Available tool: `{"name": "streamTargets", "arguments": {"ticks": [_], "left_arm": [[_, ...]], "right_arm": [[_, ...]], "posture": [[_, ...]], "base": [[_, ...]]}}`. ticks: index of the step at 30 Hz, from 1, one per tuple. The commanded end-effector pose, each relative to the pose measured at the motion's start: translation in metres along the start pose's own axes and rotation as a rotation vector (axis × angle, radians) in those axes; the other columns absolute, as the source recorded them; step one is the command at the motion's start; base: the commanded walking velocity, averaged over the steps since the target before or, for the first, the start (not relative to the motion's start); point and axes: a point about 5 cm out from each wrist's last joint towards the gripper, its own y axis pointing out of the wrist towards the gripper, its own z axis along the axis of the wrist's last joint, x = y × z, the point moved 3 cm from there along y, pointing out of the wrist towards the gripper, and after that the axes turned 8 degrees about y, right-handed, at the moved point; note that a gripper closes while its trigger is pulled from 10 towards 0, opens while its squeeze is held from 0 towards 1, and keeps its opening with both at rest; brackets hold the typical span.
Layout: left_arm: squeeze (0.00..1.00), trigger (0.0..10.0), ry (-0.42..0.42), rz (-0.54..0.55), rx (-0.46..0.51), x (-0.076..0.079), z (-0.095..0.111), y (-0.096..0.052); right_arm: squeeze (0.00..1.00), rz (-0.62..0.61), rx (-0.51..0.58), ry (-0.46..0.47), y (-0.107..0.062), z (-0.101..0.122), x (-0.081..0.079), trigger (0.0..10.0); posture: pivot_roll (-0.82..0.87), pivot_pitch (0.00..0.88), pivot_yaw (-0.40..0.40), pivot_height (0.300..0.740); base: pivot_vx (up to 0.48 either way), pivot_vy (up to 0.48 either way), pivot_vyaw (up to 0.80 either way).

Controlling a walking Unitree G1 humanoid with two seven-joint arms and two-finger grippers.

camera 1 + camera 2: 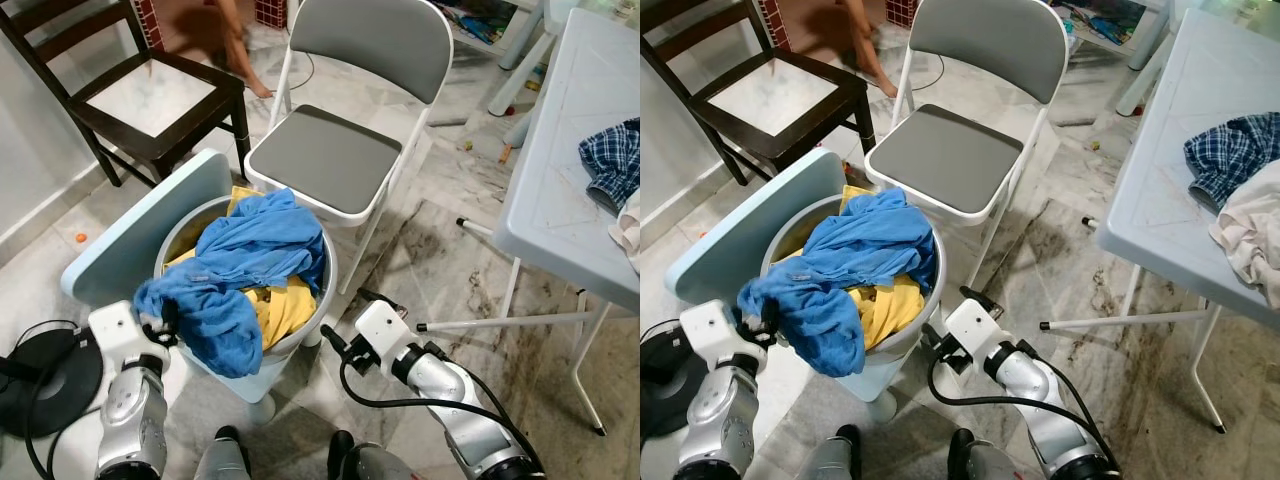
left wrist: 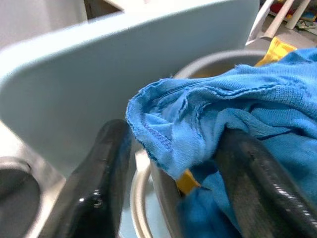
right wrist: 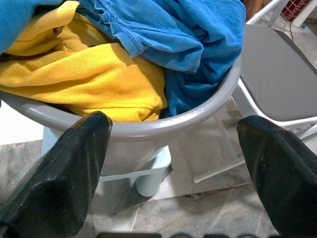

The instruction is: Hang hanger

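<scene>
- Two garments, blue cotton shirt [image 1: 240, 270] over yellow knit shirt [image 1: 280, 310], fill round grey plastic basket [image 1: 325, 275].
- Left gripper [image 2: 173, 163] spread around blue hem, seemingly not clamped.
- Right gripper [image 3: 176, 163] spread wide, holding nothing, beside basket.

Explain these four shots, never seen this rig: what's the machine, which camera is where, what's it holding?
It's a humanoid robot. The two wide shots come from its head, looking down; the two close-ups come from cameras on its wrists. In front stands a grey laundry basket on a small stool, holding a blue garment and a yellow garment. The left claw is open, its fingers either side of a fold of the blue garment. The right claw is open beside the basket, holding nothing. A grey folding chair stands behind.
</scene>
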Motion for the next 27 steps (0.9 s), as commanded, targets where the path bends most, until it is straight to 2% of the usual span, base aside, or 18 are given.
{"name": "streamTargets", "arguments": {"ticks": [1, 4, 5, 7, 10, 11, 13, 16, 17, 20, 23, 25, 26, 27], "left_arm": [[0.00, 0.0, 0.097, -0.019, 0.043, 0.003, 0.009, 0.002], [0.00, 0.0, 0.247, -0.081, 0.109, 0.015, 0.028, 0.012], [0.00, 0.0, 0.341, -0.130, 0.163, 0.024, 0.038, 0.015], [0.00, 0.0, 0.387, -0.161, 0.196, 0.030, 0.044, 0.017], [0.00, 0.0, 0.421, -0.197, 0.227, 0.037, 0.050, 0.018], [0.00, 0.0, 0.454, -0.238, 0.247, 0.047, 0.052, 0.020], [0.00, 0.0, 0.460, -0.249, 0.252, 0.050, 0.053, 0.020], [0.00, 0.0, 0.534, -0.356, 0.280, 0.070, 0.053, 0.019], [0.00, 0.0, 0.571, -0.438, 0.286, 0.085, 0.050, 0.016], [0.00, 0.0, 0.595, -0.584, 0.268, 0.106, 0.040, 0.009], [0.00, 0.0, 0.629, -0.625, 0.291, 0.113, 0.040, 0.004], [0.00, 0.0, 0.632, -0.615, 0.304, 0.113, 0.041, 0.003], [0.00, 4.5, 0.622, -0.584, 0.320, 0.110, 0.045, 0.003], [0.00, 10.0, 0.543, -0.430, 0.326, 0.094, 0.053, 0.004]], "right_arm": [[0.00, -0.006, -0.023, 0.006, -0.003, -0.006, -0.001, 10.0], [0.00, -0.003, -0.019, 0.009, -0.001, -0.005, -0.004, 10.0], [0.00, -0.003, -0.017, 0.009, 0.000, -0.004, -0.004, 10.0], [0.00, -0.005, -0.017, 0.009, 0.000, -0.004, -0.003, 10.0], [0.00, -0.009, -0.017, 0.008, 0.000, -0.004, -0.003, 10.0], [0.00, -0.014, -0.018, 0.008, 0.000, -0.004, -0.002, 10.0], [0.00, -0.015, -0.018, 0.008, 0.000, -0.004, -0.001, 10.0], [0.00, -0.018, -0.018, 0.008, 0.000, -0.004, -0.001, 10.0], [0.00, -0.020, -0.018, 0.008, 0.000, -0.004, -0.001, 10.0], [0.00, -0.025, -0.019, 0.008, -0.001, -0.004, 0.000, 10.0], [0.00, -0.027, -0.019, 0.008, -0.001, -0.005, 0.000, 10.0], [0.00, -0.028, -0.019, 0.008, -0.001, -0.005, 0.000, 10.0], [0.00, -0.029, -0.019, 0.007, -0.002, -0.005, 0.000, 10.0], [0.00, -0.030, -0.021, 0.006, -0.003, -0.006, 0.001, 10.0]], "posture": [[0.20, 0.258, -0.047, 0.740], [0.20, 0.260, -0.045, 0.740], [0.20, 0.260, -0.044, 0.740], [0.20, 0.259, -0.043, 0.740], [0.20, 0.259, -0.042, 0.740], [0.20, 0.255, -0.039, 0.740], [0.20, 0.255, -0.039, 0.740], [0.19, 0.254, -0.036, 0.740], [0.19, 0.252, -0.035, 0.740], [0.19, 0.252, -0.034, 0.740], [0.18, 0.254, -0.036, 0.740], [0.18, 0.254, -0.036, 0.740], [0.18, 0.255, -0.038, 0.740], [0.19, 0.256, -0.042, 0.740]], "base": [[0.000, 0.000, 0.00], [0.000, 0.000, 0.00], [0.000, 0.000, 0.00], [0.000, 0.000, 0.00], [0.000, 0.000, 0.00], [0.000, 0.000, 0.00], [0.000, 0.000, 0.00], [0.000, 0.000, 0.00], [0.000, 0.000, 0.00], [0.000, 0.000, 0.00], [0.000, 0.000, 0.00], [0.000, 0.000, 0.00], [0.000, 0.000, 0.00], [0.000, 0.000, 0.00]]}}
